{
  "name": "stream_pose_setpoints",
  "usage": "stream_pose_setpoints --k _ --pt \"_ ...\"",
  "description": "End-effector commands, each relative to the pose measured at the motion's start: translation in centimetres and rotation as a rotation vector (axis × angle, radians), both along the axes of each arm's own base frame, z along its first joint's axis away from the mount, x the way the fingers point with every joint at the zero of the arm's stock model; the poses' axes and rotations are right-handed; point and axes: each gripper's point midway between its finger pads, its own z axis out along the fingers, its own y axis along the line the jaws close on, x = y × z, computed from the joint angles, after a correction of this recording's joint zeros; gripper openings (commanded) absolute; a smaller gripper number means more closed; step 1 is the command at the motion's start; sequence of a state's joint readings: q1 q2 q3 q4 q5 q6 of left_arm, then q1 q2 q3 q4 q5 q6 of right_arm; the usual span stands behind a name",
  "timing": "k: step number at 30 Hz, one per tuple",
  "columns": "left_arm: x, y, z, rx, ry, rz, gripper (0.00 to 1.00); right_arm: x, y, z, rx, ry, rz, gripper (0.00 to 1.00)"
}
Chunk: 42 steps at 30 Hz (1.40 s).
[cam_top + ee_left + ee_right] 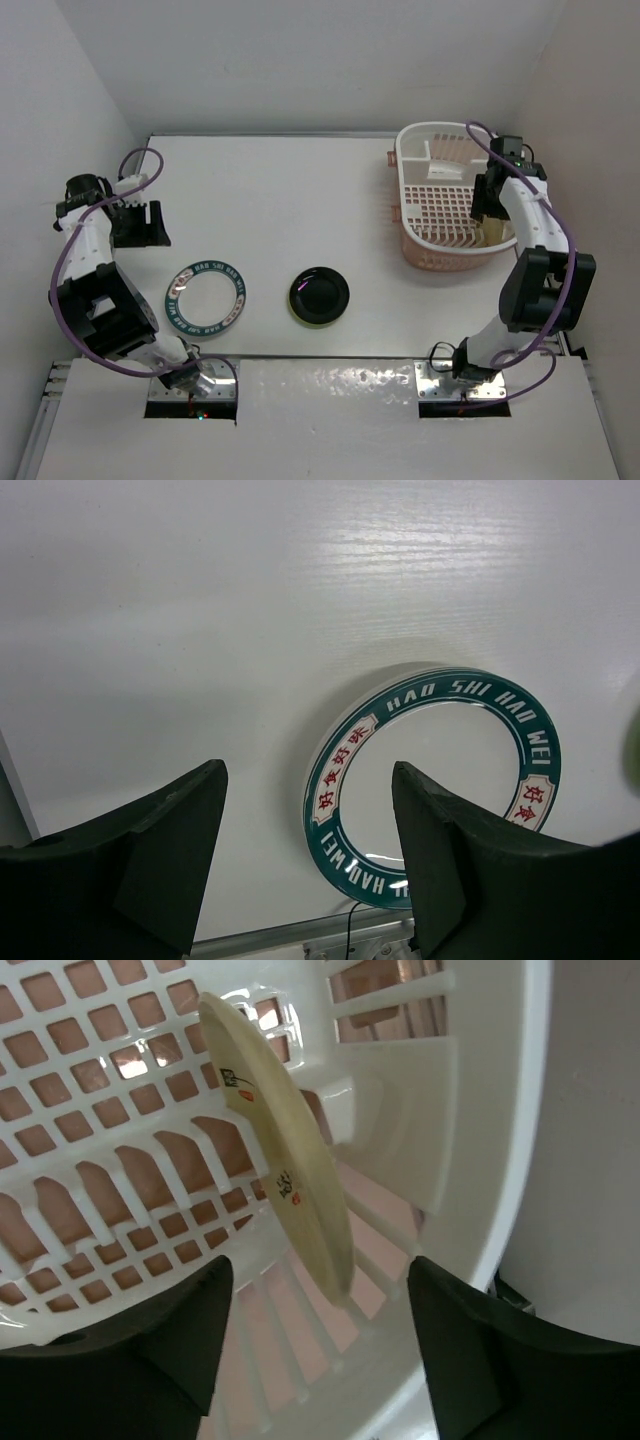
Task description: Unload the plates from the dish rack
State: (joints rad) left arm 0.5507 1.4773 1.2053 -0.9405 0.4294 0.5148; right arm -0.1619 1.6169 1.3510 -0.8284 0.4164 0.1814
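The white dish rack (412,190) with its pinkish tray stands at the back right. A cream-tan plate (285,1150) stands on edge inside the rack (500,1110), and it shows faintly in the top view (492,234). My right gripper (484,210) reaches down into the rack; in its wrist view the gripper (320,1265) is open with the plate's lower edge between the fingers, not touching. A white plate with a teal lettered rim (205,297) lies flat on the table. A small lime-green-rimmed plate (319,296) lies beside it. My left gripper (140,225) is open and empty, and in the left wrist view it (308,770) is above the teal plate (440,780).
White walls close in the table on the left, back and right. The right arm's elbow (545,290) hangs near the rack's front right corner. The metal front rail (300,935) runs along the near table edge.
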Motion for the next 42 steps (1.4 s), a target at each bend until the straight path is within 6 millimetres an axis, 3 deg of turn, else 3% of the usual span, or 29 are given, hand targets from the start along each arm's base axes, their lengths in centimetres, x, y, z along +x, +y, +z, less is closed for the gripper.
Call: stream_pose_setpoints --k 1,3,8,19,24,36,40,42 --pt "0.8 0.0 0.7 0.011 -0.033 -0.011 0.65 1.9 -0.1 0.2 -0.035 -0.059 0.045 0.68" --pt "0.6 0.0 0.6 0.012 -0.025 -0.011 0.65 2.2 -0.4 -0.5 -0.051 -0.056 0.045 0.62" --pt "0.6 0.1 0.9 0.021 -0.025 -0.009 0.65 3.0 -1.1 -1.0 -0.093 -0.050 0.066 0.34" --pt "0.5 0.1 1.1 0.017 -0.022 -0.005 0.65 3.2 -1.6 -1.5 -0.131 -0.029 0.091 0.18" --pt "0.6 0.0 1.1 0.013 -0.025 -0.006 0.65 3.0 -1.6 -0.6 -0.144 -0.044 0.118 0.03" --pt "0.9 0.1 1.1 0.010 -0.034 -0.012 0.65 2.4 -2.2 5.3 -0.269 -0.194 0.177 0.00" --pt "1.0 0.1 1.2 0.010 -0.036 -0.014 0.65 2.8 -1.3 7.6 -0.299 -0.268 0.206 0.00" --pt "1.0 0.0 1.2 0.009 -0.037 -0.014 0.65 3.2 -0.4 9.9 -0.338 -0.333 0.227 0.00"
